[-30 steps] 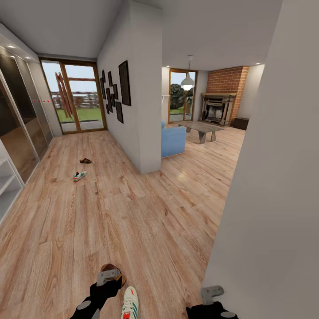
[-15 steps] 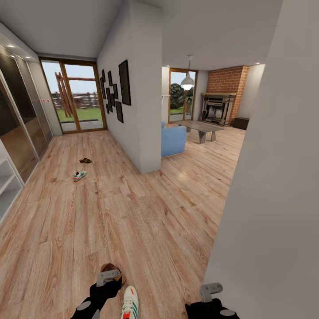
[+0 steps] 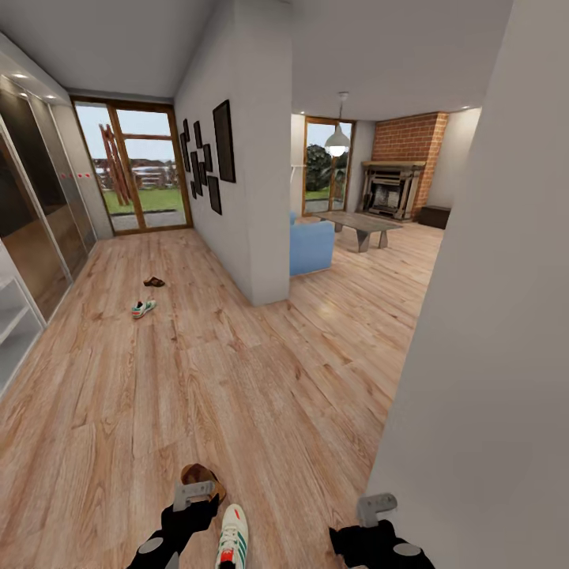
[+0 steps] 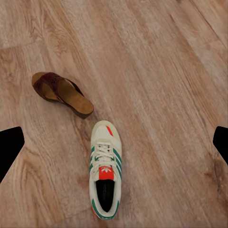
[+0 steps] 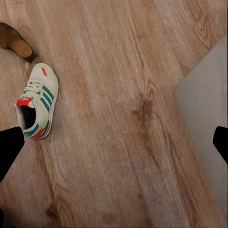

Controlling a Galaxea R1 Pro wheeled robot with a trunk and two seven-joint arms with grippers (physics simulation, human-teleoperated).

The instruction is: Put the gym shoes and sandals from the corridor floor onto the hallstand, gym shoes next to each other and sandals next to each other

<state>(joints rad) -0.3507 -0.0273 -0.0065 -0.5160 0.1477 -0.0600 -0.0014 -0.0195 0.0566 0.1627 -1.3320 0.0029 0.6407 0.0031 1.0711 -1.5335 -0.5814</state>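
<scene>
At the bottom of the head view, a gym shoe and a brown sandal lie close together on the corridor floor, between the left gripper and right gripper, both spread wide and holding nothing. A second gym shoe and sandal lie at middle left.

A white wall with black pictures split the hall from a room with a blue sofa, brick fireplace and hanging lamp. Glass doors showed grass.
</scene>
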